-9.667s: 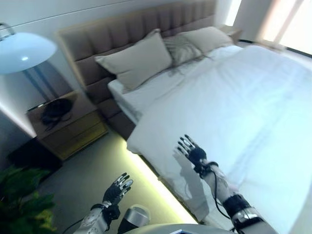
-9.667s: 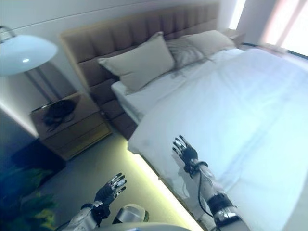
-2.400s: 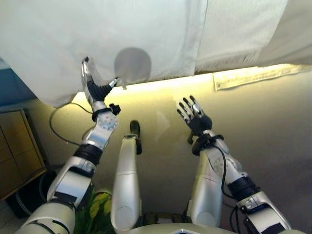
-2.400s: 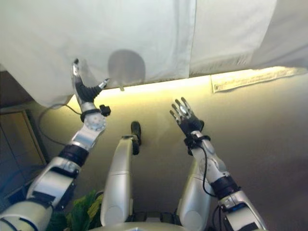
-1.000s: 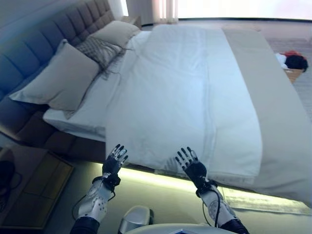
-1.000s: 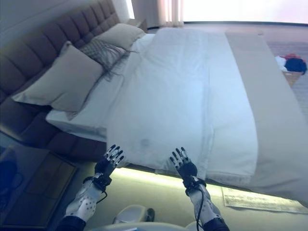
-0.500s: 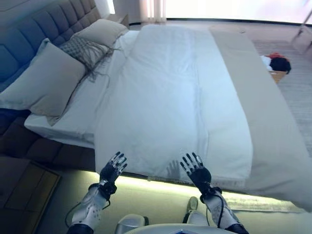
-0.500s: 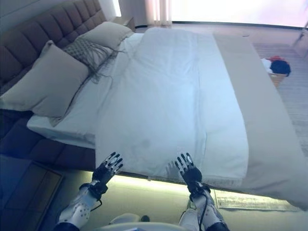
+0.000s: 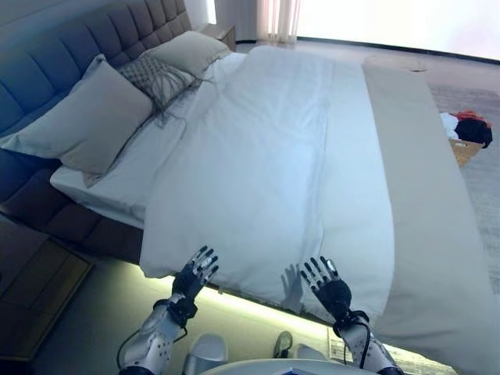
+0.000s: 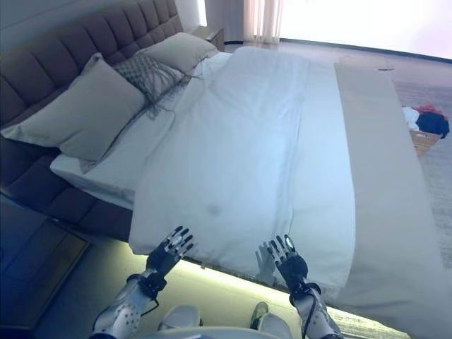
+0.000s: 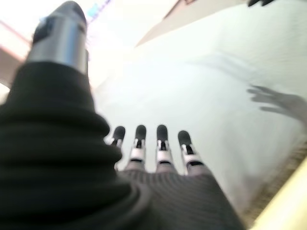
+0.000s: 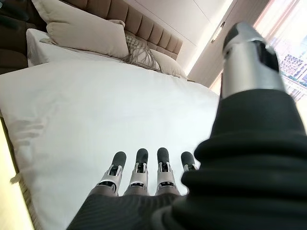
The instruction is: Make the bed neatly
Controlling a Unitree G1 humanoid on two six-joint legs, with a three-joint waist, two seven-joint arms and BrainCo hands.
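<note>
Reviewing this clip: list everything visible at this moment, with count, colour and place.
duvet: one, white, spread over the bed, near edge hanging over the side.
bed runner: one, beige, across the foot of the bed.
pillows: two plain beige at the headboard, plus one patterned grey cushion between them.
headboard: one, padded, grey-brown, at the far left.
nightstands: two, wooden, one beside the bed, lower left, one beyond the bed's far side.
basket of clothes: one, on the floor at the right.
left robot hand: open, at the duvet's near edge.
right robot hand: open, at the same edge.
</note>
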